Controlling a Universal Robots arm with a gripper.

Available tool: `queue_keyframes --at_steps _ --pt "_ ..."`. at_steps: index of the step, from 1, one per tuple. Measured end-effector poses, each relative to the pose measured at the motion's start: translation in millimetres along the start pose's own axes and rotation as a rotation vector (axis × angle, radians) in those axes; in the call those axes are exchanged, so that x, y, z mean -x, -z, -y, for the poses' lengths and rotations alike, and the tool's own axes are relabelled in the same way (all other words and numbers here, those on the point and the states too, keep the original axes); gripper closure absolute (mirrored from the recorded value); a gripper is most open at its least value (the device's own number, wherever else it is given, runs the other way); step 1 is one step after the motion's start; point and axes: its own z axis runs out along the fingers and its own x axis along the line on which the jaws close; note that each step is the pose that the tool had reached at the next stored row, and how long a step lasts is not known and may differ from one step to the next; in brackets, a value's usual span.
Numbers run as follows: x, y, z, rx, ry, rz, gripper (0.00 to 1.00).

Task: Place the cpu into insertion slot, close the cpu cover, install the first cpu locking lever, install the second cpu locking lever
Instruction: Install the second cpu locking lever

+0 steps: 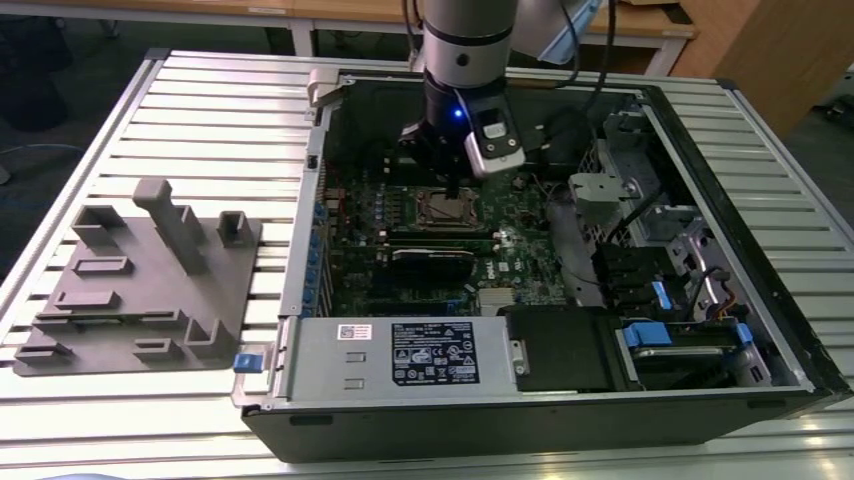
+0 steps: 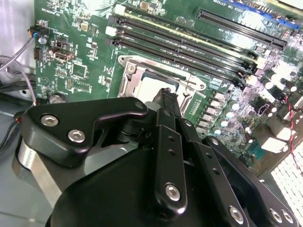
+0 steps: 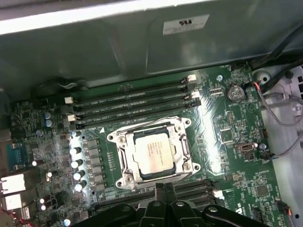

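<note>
My pincer [image 1: 447,178] hangs inside the open computer case [image 1: 694,180], low over the green board [image 1: 521,225] and just beside the slot [image 1: 445,208]. In both wrist views its fingers [image 3: 160,194] come together into one narrow tip with no gap between them, so it is closed, and I see nothing held in it. In the first wrist view that tip sits at the edge of the slot's frame. The cpu [image 3: 151,153] lies flat in the slot [image 3: 124,156], its pale metal top showing through the window of the cover [image 3: 182,152], which lies down flat around it. In the second wrist view the cpu [image 2: 154,87] shows just past my fingertip [image 2: 166,101], with the cover [image 2: 127,85] around it. I cannot tell how the locking levers stand. Long black memory slots [image 3: 132,99] run along two opposite sides of the slot. In the exterior view the case rests on a slatted metal counter [image 1: 200,120], and a grey fixture block [image 1: 147,280] sits on that counter to the exterior view's left, well apart from the case. A grey box with a label [image 1: 400,352] fills the case's near edge.
</note>
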Motion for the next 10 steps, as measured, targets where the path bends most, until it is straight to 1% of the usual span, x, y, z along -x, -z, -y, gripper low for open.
queue_keyframes --at_steps 2,10 --pt "-0.3 -2.3 1.3 0.0 0.0 0.0001 0.89" --pt "-0.6 -2.5 2.1 0.0001 0.0 0.0001 0.89"
